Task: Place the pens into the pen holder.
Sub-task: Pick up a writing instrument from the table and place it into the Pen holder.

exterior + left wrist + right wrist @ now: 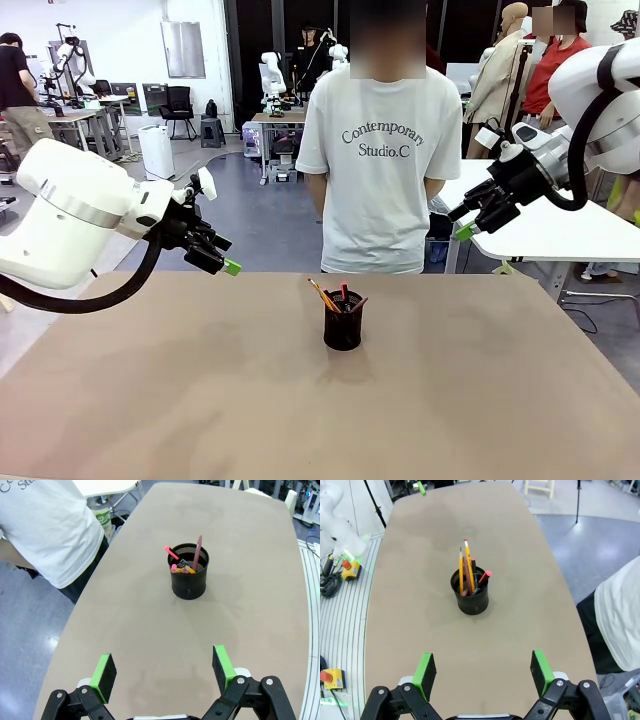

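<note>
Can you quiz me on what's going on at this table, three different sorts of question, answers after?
1. True or false: the pens stand inside the pen holder.
2. Multiple choice: how are the left gripper and the right gripper? A) both open, holding nothing; B) both shut on pens; C) one shut on the cup.
3. Fill in: the person stands at the table's far side, and the holder sits on the ____, apart from both grippers.

Key
1. True: they lean inside the black mesh cup, tips above the rim.
2. A: in each wrist view the green pads are spread wide with nothing between them.
3. Table.
</note>
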